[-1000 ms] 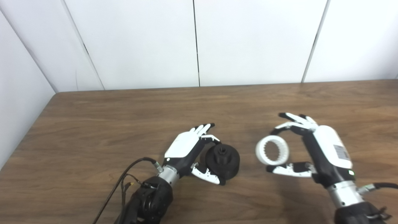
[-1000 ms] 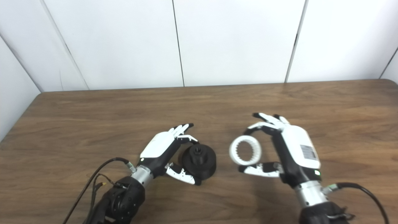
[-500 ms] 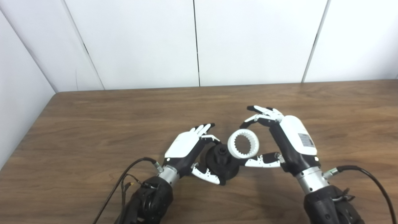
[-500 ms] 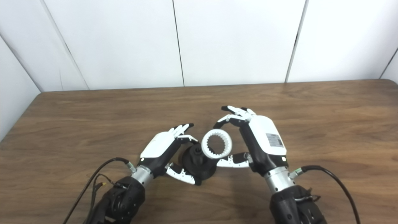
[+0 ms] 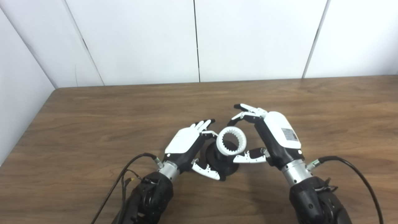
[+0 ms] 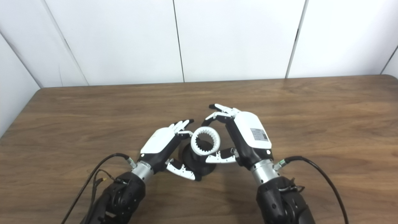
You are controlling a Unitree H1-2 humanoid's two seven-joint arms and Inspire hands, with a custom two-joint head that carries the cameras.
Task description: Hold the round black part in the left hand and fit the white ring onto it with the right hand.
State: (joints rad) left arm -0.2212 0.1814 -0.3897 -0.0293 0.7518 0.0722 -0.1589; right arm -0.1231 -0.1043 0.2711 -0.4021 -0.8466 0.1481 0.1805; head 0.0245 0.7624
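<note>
The round black part [image 5: 222,160] rests on the wooden table [image 5: 93,124] near the front middle. My left hand [image 5: 186,146] curls around its left side, thumb under its front edge and fingers along the back. My right hand [image 5: 273,138] pinches the white toothed ring [image 5: 231,141] between thumb and fingers and holds it tilted just above the black part, overlapping its top. The same ring [image 6: 205,141] covers the part's centre in the right eye view, so I cannot tell if they touch.
Black cables trail from both wrists, one [image 5: 124,174] at the front left and one [image 5: 360,177] at the front right. White wall panels [image 5: 196,40] stand behind the table's far edge, and the table's left edge [image 5: 28,127] runs diagonally.
My right hand has carried the white ring leftward from the open table until it sits over the black part. The left hand and the part have stayed put. The camera tilted slightly.
</note>
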